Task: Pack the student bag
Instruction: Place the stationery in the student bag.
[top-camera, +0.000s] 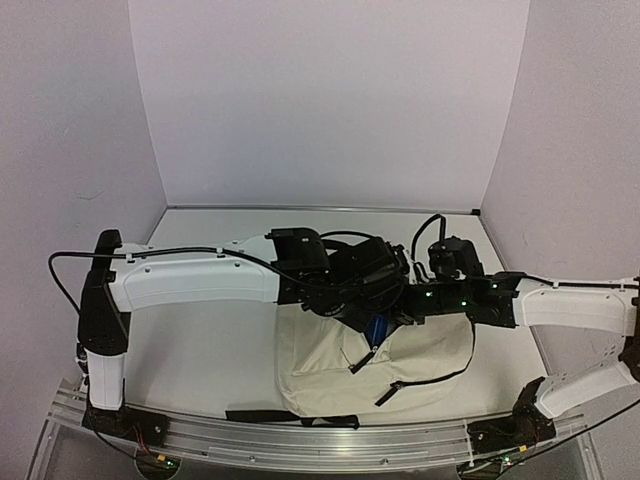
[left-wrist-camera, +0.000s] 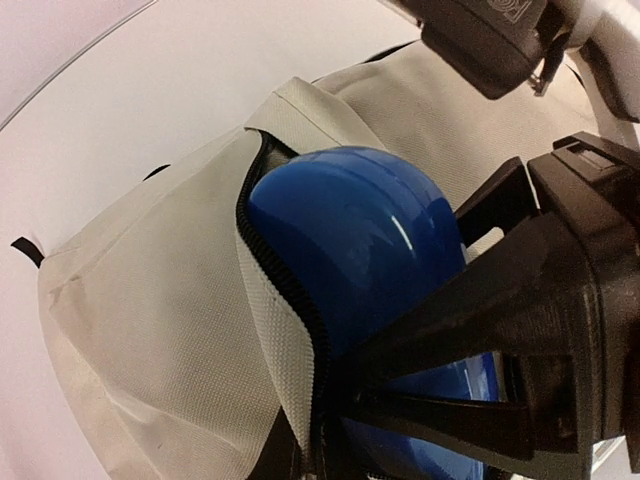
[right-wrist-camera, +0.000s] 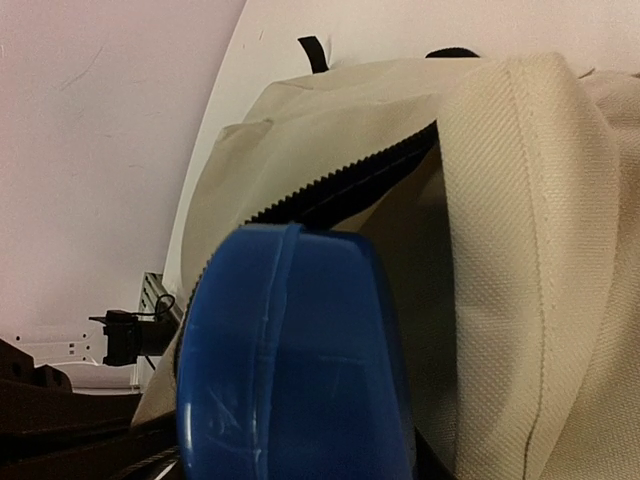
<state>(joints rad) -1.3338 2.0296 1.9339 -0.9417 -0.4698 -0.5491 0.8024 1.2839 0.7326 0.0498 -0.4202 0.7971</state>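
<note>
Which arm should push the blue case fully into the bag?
Right. The right pincer seems to grip the blue case, already partly through the zip mouth. The left pincer is shut on the student bag's zip edge, holding it open.

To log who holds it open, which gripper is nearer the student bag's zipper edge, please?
Left: the left gripper, fingers shut, pinches the student bag at its zipper edge. The right gripper is behind the blue case, zipper beyond.
</note>
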